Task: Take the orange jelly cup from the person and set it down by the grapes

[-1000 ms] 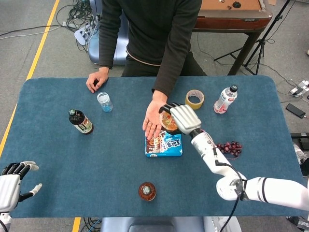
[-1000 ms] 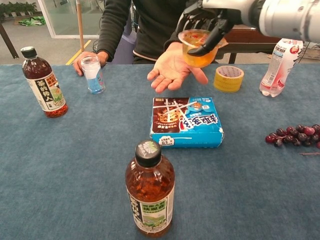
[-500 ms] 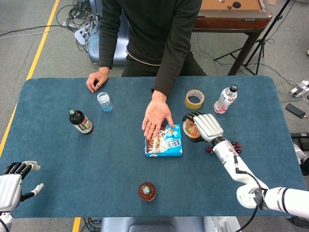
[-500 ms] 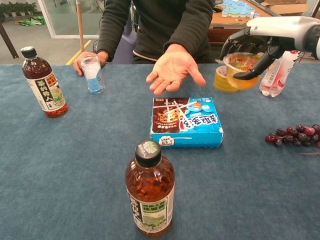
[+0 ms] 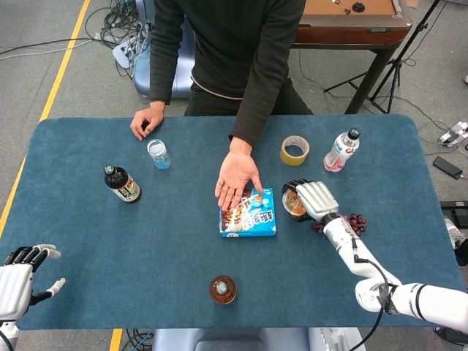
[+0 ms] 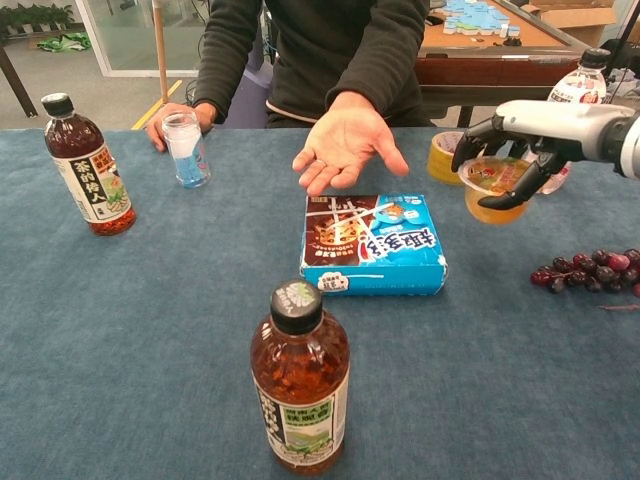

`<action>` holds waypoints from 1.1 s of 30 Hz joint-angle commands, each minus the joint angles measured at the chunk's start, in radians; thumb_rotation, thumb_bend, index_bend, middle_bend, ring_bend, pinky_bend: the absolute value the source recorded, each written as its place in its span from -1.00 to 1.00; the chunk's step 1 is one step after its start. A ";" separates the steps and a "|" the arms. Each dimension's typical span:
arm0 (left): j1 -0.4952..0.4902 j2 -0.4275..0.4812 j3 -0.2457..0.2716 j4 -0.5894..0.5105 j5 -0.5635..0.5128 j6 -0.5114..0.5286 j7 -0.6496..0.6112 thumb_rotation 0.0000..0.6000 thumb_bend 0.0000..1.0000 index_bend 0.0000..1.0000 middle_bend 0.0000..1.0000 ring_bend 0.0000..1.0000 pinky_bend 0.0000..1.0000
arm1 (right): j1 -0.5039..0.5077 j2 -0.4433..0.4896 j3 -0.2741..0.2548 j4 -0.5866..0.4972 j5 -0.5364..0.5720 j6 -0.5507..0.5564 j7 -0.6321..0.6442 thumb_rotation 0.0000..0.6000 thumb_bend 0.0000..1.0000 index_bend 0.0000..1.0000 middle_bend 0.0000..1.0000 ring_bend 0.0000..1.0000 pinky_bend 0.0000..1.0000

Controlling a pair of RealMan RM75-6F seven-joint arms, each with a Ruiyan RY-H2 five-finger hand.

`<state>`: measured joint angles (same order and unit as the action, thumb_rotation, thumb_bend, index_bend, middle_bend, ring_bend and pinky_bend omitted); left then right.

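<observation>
Blue table (image 5: 88,241) below, the right hand (image 6: 520,140) grips the orange jelly cup (image 6: 492,188) in the air between box (image 6: 372,243) and grapes (image 6: 590,268). Next, lower it beside the grapes, then let go. Left hand (image 5: 18,281) waits, fingers spread.

We see orange jelly cup (image 6: 492,188), clear plastic, tilted, held above desk (image 6: 150,330), just left of dark red grapes (image 6: 590,269) lying flat.

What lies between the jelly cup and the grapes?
Nothing: in the chest view only bare table separates the jelly cup from the grapes.
</observation>
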<state>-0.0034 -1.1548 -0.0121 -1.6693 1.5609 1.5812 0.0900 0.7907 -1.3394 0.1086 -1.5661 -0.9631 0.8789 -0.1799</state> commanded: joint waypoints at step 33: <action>-0.003 -0.006 0.000 0.006 0.003 -0.004 0.000 1.00 -0.66 -0.16 -0.32 -0.42 -0.59 | -0.030 0.013 -0.009 0.015 0.020 -0.076 -0.039 1.00 -0.08 -1.00 -0.97 -1.00 -0.68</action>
<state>-0.0061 -1.1606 -0.0117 -1.6636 1.5634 1.5775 0.0896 0.7605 -1.3316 0.1020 -1.5459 -0.9484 0.8061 -0.2128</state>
